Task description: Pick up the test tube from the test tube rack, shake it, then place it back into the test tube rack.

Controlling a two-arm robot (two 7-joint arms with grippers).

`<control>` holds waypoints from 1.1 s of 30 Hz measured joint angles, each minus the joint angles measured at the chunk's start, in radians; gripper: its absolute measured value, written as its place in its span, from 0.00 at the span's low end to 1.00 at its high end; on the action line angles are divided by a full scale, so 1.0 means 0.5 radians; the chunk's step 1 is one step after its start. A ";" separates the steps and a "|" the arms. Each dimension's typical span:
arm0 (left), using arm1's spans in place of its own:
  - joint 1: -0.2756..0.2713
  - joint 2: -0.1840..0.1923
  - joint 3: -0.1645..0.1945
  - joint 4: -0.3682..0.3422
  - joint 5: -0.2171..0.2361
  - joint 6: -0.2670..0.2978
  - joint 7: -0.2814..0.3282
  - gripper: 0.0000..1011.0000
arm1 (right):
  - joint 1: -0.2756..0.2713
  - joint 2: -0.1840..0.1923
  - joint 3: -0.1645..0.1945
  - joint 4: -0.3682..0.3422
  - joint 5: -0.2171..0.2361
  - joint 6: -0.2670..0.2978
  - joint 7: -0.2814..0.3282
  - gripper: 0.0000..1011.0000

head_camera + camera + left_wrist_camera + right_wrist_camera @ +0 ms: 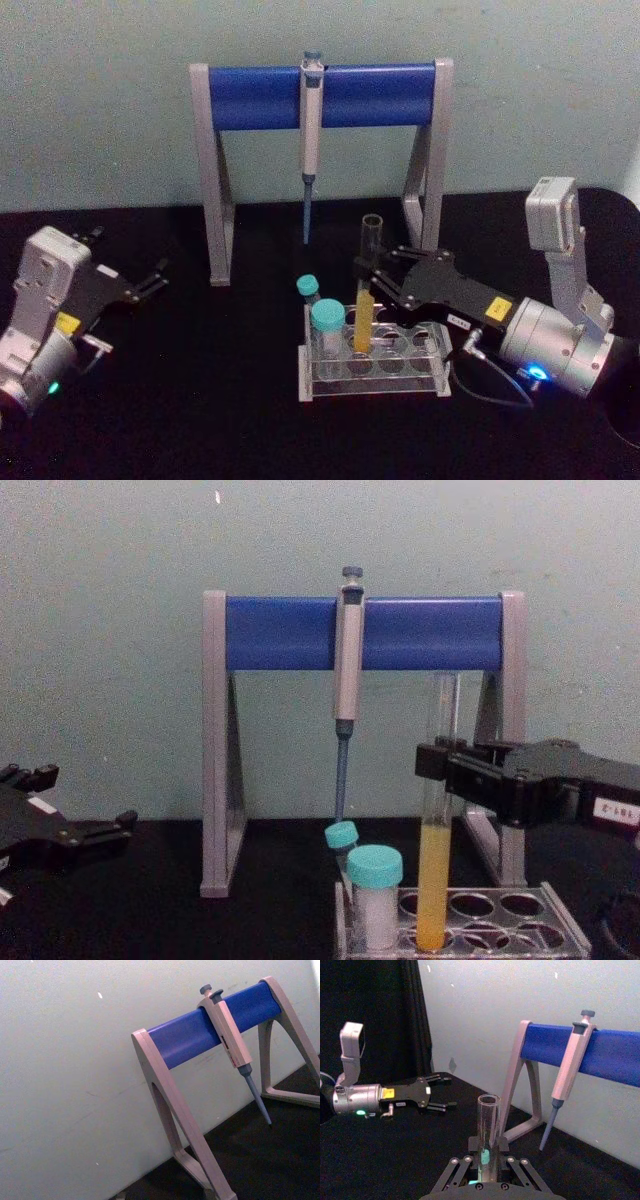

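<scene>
Right hand (489, 1146), bottom centre of the right wrist view, looks closed on the test tube (436, 865) approx mid-height, above the yellow liquid. Tube base sits in a hole of the test tube rack (420, 386), lower centre of the head view, so it's on its way back in.

Step in hand, imo: put it back. Go straight down, no tilt, till the base rests in the rack. Glass may bind in the hole & shift the light rack. Teal-capped vials (374, 895) stand just left of the tube and the pipette (311, 140) hangs behind, so keep clear of both.

Tube's uncapped, so lower it gently, else liquid spills.

Left hand (130, 255) is open at mid-left over the counter (200, 420), idle.
</scene>
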 joint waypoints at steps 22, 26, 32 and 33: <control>0.000 0.000 0.000 0.000 0.000 0.000 0.000 0.99 | 0.012 -0.052 -0.029 0.121 -0.042 0.018 -0.008 0.22; 0.000 0.000 0.000 0.000 0.000 0.000 0.000 0.99 | 0.013 -0.062 -0.037 0.144 -0.054 0.020 -0.008 0.22; 0.000 0.000 0.000 0.000 0.000 0.000 0.000 0.99 | 0.014 -0.076 -0.048 0.171 -0.066 0.020 -0.007 0.22; 0.000 0.000 0.000 0.000 0.000 0.000 0.000 0.99 | 0.015 -0.080 -0.050 0.178 -0.069 0.021 -0.007 0.22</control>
